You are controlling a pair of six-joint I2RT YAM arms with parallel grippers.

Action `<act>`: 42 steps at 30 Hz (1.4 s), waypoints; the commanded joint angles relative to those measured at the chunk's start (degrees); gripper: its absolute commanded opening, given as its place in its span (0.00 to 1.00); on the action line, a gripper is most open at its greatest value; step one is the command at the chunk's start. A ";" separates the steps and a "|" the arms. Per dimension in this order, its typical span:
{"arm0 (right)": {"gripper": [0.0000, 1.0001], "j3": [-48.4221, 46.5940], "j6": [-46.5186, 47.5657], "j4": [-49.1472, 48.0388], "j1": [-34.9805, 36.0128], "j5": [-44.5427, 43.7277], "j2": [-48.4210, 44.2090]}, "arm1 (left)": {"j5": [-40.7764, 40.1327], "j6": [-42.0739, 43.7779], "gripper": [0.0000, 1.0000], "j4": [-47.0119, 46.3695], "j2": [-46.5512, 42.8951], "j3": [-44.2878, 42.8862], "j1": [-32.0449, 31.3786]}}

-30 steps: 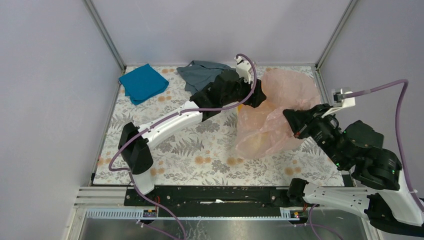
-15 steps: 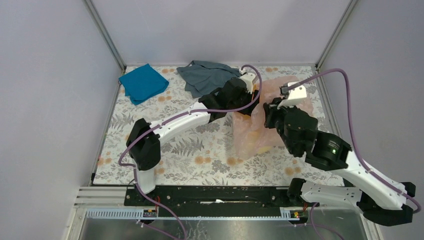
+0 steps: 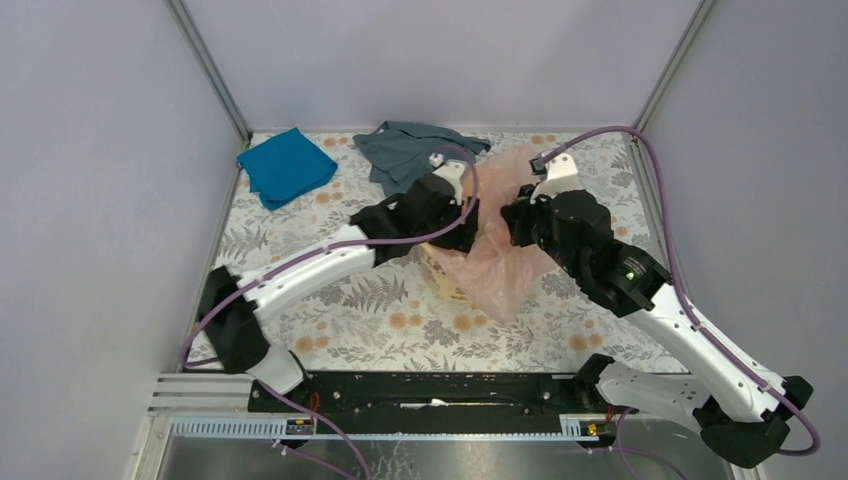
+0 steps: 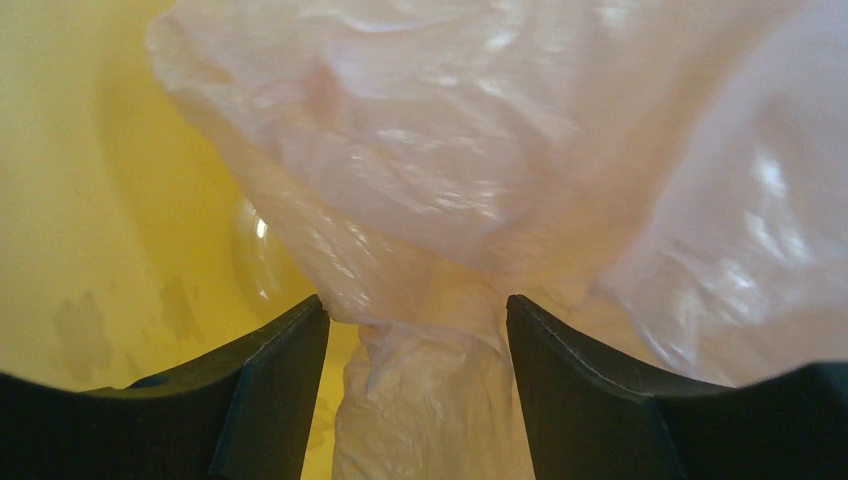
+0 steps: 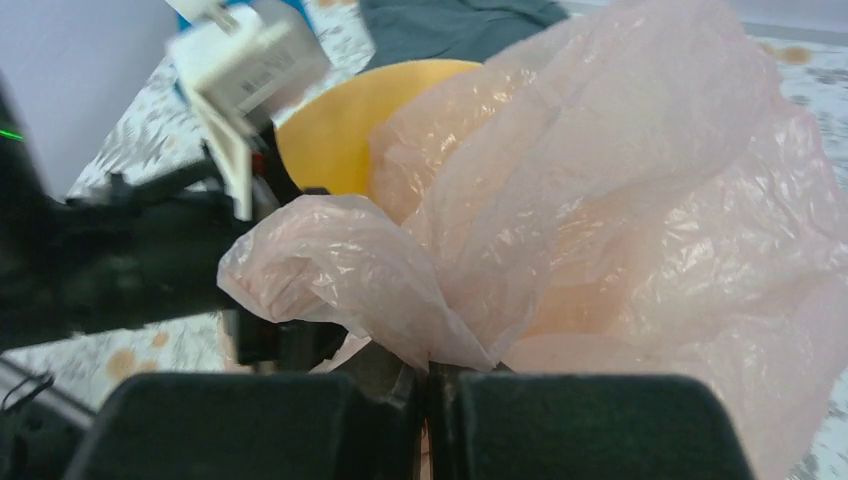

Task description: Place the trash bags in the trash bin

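The right gripper [image 5: 428, 372] is clamped on a fold of the bag [image 5: 600, 200], which mostly drapes outside the bin [image 5: 330, 130]. The left gripper [image 4: 415, 305] straddles a twist inside it, but it is open and does not grip. Pulling could drag the film out or tip the bin. Film hides the bin's floor.

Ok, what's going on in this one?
Both arms are working a thin pink trash bag at the yellow bucket. The right hand is shut on a pinch of the film and holds it up next to the bucket's rim. The left hand reaches into the bucket's mouth with its fingers apart and a bunched part of the bag between them. Most of the bag drapes over and outside the bucket, so it is not in yet.
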State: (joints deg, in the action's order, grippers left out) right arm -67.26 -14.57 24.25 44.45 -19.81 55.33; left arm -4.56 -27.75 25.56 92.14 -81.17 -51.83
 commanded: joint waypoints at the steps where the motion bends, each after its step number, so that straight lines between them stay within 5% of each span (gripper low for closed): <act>1: 0.00 0.88 3.45 -5.41 -0.41 13.04 -0.33 | -2.95 -4.73 0.74 1.51 -11.61 4.96 0.31; 17: 0.00 -2.44 12.01 -4.58 -0.41 43.70 0.10 | -4.06 6.94 0.99 4.72 -34.58 3.54 0.28; 22: 0.00 -3.51 13.23 -4.44 -0.41 52.51 1.69 | -11.29 7.29 0.99 5.28 -26.16 -11.66 3.63; 24: 0.00 -3.55 12.51 -5.50 -0.40 53.32 2.12 | -5.10 5.00 0.99 5.02 -19.52 -18.35 8.68; 28: 0.00 -3.46 11.62 -6.50 -0.41 53.60 3.18 | 23.01 -0.11 0.99 -3.43 -4.92 -27.29 17.80; 33: 0.00 -2.53 11.71 -7.35 -0.41 52.96 3.51 | 51.38 -7.19 0.99 -19.60 9.23 -33.15 18.22; 36: 0.00 -1.52 11.76 -8.51 -0.37 52.64 3.21 | 55.68 -7.02 0.98 -24.96 11.76 -31.24 16.20; 39: 0.00 -1.44 11.75 -8.51 -0.40 52.17 3.44 | 55.01 1.80 0.97 -18.59 12.44 -29.33 13.37; 42: 0.00 -1.81 11.74 -7.93 -0.41 49.01 3.24 | 48.23 10.76 0.83 -10.85 10.56 -24.88 11.23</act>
State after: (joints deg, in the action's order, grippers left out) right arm -68.38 -2.83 18.55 44.18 31.40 59.09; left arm 43.48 -27.99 13.08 108.90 -107.81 -37.82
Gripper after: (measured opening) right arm 0.018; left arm 0.917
